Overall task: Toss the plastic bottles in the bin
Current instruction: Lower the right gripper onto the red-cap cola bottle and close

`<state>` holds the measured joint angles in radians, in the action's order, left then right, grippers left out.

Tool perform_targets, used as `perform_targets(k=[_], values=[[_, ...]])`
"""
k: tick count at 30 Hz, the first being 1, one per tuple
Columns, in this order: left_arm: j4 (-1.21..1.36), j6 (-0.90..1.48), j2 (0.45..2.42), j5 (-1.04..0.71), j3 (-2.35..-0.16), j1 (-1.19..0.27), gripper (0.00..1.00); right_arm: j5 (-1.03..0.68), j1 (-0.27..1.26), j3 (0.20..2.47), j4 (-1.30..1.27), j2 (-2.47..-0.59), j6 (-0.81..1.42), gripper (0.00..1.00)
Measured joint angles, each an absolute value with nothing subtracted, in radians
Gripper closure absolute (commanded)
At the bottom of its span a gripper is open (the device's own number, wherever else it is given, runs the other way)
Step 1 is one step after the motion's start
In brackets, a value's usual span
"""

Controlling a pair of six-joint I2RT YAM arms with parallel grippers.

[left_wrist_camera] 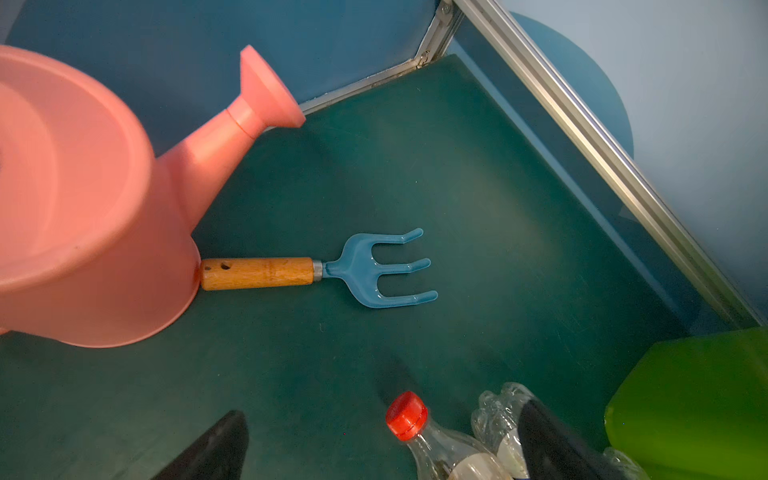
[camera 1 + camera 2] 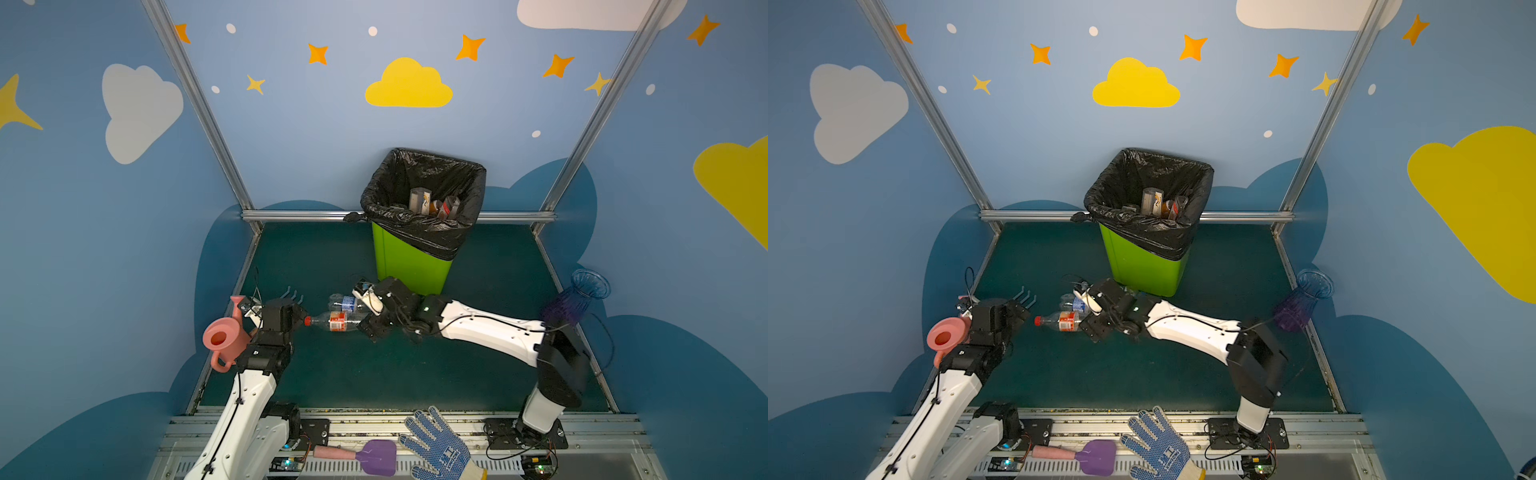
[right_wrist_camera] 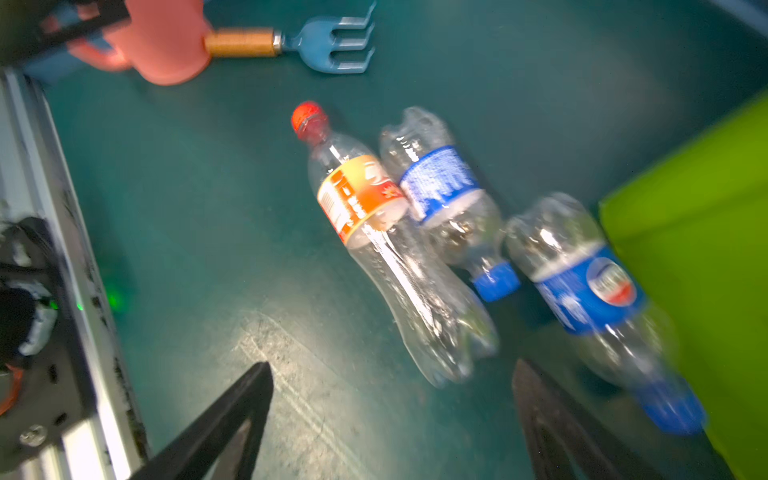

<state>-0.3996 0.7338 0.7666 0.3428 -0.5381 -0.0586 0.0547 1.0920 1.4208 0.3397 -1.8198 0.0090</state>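
as we look in from the front, a blue-dotted work glove (image 2: 436, 451) and a purple scoop (image 2: 376, 457) with a pink handle lie on the metal rail nearest us; beyond them a dark green mat (image 2: 374, 374) covers the floor.

on the left, the left gripper (image 2: 297, 316) hangs low over the mat, its fingers (image 1: 216, 444) spread wide and holding nothing; a pink watering can (image 2: 224, 338) stands just beside that arm; a hand fork (image 1: 332, 270) with a wooden handle and blue tines lies flat, its handle end touching the can's base.

in the middle of the mat three plastic bottles lie on their sides; the red-capped bottle (image 3: 361, 199), clear with an orange label, points its cap toward the left gripper; the blue-labelled bottle (image 3: 444, 187) lies against its far side; the third bottle (image 3: 590, 286), also blue-labelled, lies just beside the bin's wall.

the right gripper (image 3: 392, 368) comes in from the right, fingers apart and empty, the red-capped bottle's base just ahead of them; at the right edge a blue-purple vase (image 2: 575, 305) leans on the wall.

farthest back, the lime-green bin (image 2: 411, 266) stands upright, a black bag (image 2: 415, 232) folded over its rim; a few containers show inside, too small to name.
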Motion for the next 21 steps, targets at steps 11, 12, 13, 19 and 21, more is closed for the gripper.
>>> perform_targets(k=[11,12,13,19,21], values=[[-0.421,0.739,0.718,0.328,-0.497,-0.030,0.00,0.094,1.123,1.753,0.580,-2.146,-0.133,0.16],[-0.422,0.738,0.717,0.325,-0.497,-0.028,0.00,0.103,1.126,1.771,0.596,-2.164,-0.141,0.16],[-0.422,0.738,0.716,0.323,-0.497,-0.026,0.00,0.113,1.126,1.787,0.609,-2.178,-0.148,0.16],[-0.426,0.738,0.709,0.315,-0.490,-0.022,0.00,0.166,1.137,1.885,0.678,-2.242,-0.178,0.17],[-0.428,0.738,0.702,0.315,-0.486,-0.020,0.00,0.173,1.140,1.908,0.693,-2.263,-0.185,0.17]])
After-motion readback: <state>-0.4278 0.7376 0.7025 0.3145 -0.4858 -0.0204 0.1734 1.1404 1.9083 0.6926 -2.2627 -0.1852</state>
